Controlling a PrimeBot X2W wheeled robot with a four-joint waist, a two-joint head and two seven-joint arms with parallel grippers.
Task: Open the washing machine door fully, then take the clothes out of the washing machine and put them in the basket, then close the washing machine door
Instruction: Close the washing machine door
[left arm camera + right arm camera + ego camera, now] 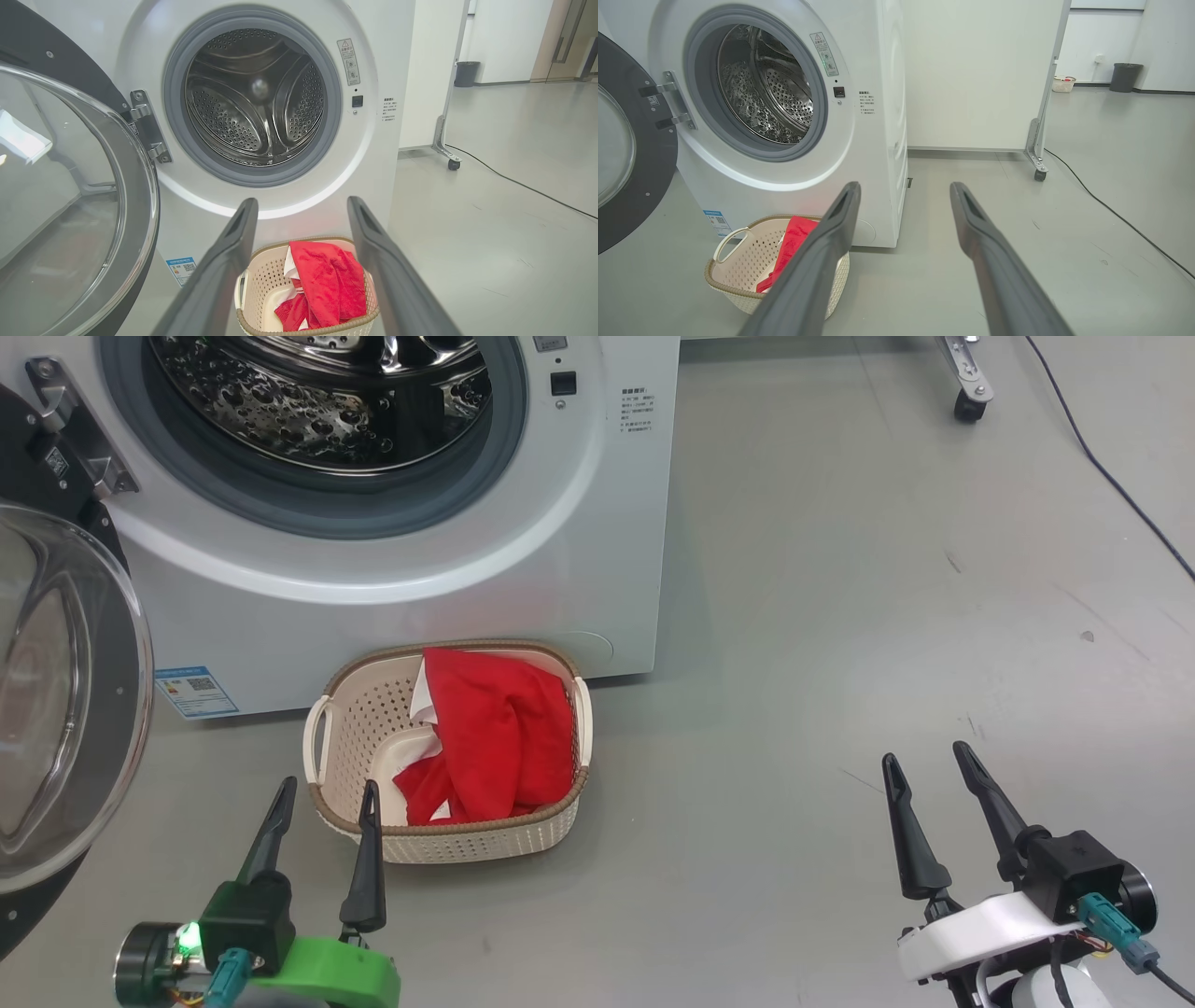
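Head view shows the left fingers (pixel 367 868) and right fingers (pixel 910 840) spread wide and empty, the red clothes (pixel 490 737) already in the basket (pixel 485 840) just ahead of the left pair, the washing machine (pixel 597 569) drum bare beyond, apparently leaving only its door (pixel 65 709), left of them, to shut.

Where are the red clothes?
In the head view, the clothes lie in the basket before the washing machine, just ahead of the left gripper.
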